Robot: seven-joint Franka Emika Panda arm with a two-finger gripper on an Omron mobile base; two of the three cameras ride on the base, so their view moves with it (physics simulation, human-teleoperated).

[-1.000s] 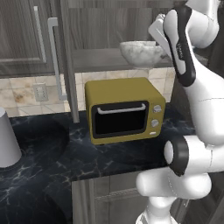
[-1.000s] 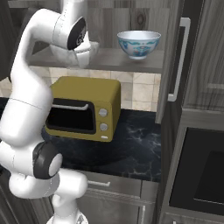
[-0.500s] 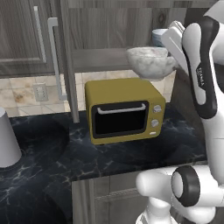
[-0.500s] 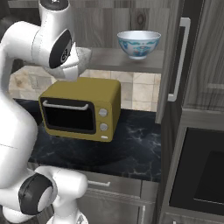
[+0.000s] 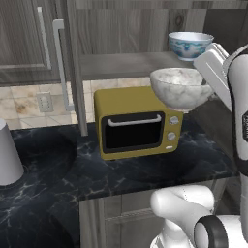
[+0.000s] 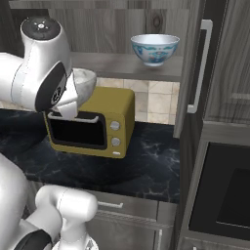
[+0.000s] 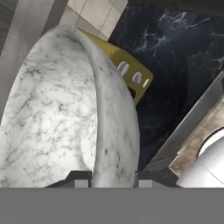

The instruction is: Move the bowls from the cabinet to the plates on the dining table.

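Since a second ago, my white arm has swung out from the shelf, and the grey-white marbled stone bowl [image 5: 180, 88] has come away with it; it now hangs in the air in front of the dark wood-grain wall cabinet [image 5: 121, 34], above the right end of the mustard-yellow toaster oven [image 5: 138, 122]. From the right base view I see only a sliver of that bowl [image 6: 84, 82] behind the arm's big joint. Through the hand camera, the gripper [image 7: 113, 178] is clamped on the bowl's rim [image 7: 114, 113], one dark finger tip [image 7: 81, 179] inside the bowl and the other outside, the wall pinched between them. The bowl sits tilted in that view, its mouth toward the left.

I can see the white bowl with blue pattern [image 6: 155, 48] upright on the cabinet shelf [image 6: 127, 66], well apart from the one I am carrying. The cabinet door [image 6: 193, 73] with its long silver bar handle [image 6: 200, 66] stands open at the right. Below, the toaster oven rests on the black white-veined marble counter [image 5: 145, 172], and a pale grey cylinder [image 5: 8, 154] stands at the counter's left end.
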